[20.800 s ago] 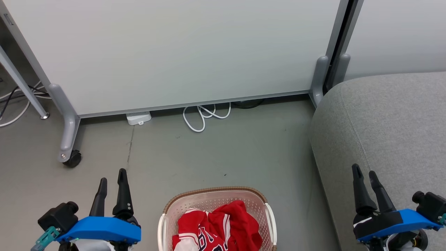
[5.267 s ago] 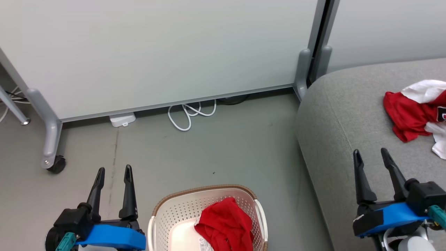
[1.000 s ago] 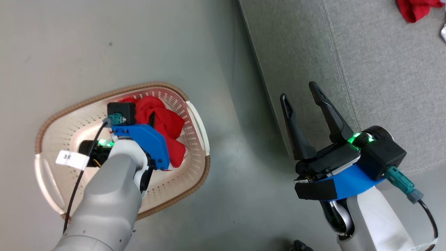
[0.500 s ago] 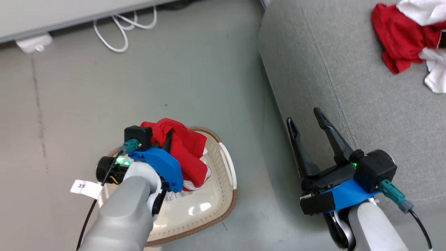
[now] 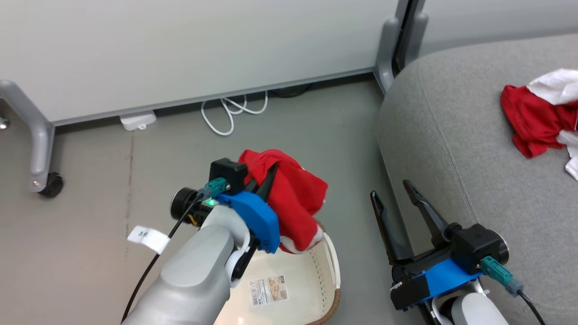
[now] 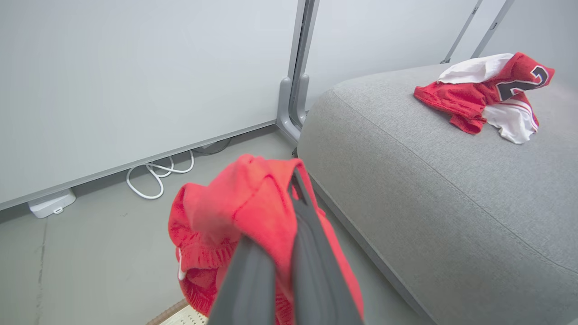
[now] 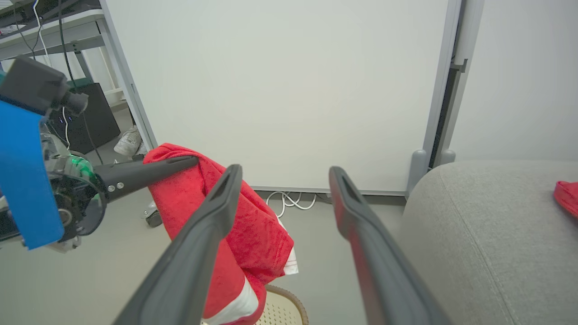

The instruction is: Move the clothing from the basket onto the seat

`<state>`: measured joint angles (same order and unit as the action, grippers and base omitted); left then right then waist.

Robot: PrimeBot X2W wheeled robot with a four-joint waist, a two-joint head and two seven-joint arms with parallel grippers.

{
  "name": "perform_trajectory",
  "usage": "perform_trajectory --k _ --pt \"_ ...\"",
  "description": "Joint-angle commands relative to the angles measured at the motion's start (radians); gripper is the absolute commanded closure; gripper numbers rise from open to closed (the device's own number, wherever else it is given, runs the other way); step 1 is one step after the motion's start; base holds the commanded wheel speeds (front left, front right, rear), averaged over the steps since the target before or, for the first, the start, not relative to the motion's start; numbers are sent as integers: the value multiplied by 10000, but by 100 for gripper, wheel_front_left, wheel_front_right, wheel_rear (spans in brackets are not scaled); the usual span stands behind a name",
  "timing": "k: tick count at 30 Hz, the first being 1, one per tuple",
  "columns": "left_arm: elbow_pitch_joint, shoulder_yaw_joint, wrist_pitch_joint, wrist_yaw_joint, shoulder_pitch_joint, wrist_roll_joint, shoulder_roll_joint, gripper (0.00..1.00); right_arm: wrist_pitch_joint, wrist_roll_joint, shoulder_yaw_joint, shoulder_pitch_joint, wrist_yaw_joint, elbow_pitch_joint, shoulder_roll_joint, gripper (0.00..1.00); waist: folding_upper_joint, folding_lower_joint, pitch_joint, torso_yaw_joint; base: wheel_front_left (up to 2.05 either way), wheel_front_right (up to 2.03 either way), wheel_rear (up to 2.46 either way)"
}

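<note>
Holding one shorts (image 5: pixel 293 198); one jersey (image 5: pixel 533 118) seated

Basket (image 5: pixel 335 271) half hidden under forearm (image 5: pixel 189 280); jersey (image 5: pixel 537 117) cut by edge.

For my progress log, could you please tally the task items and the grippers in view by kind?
Red garments: 2, the shorts held in the left gripper and the jersey lying on the seat
Basket: 1
Seat: 1
Grippers: 2, the right gripper open and empty
Total: 6
</note>
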<state>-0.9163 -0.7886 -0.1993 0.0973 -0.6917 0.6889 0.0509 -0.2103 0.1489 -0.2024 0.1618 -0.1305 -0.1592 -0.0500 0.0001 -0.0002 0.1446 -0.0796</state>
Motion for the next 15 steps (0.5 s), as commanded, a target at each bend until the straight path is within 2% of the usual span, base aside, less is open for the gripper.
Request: perform_trajectory --k 1,15 --pt "172 -124 41 -82 -265 78 -4 100 63 -13 -62 -143 -5 23 -8 0 -1 2 -360 297 0 0 0" --pt "1612 -1559 316 -543 -1192 951 -3 100 401 99 -503 -706 -5 -71 -10 0 -1 2 -1391 563 0 0 0"
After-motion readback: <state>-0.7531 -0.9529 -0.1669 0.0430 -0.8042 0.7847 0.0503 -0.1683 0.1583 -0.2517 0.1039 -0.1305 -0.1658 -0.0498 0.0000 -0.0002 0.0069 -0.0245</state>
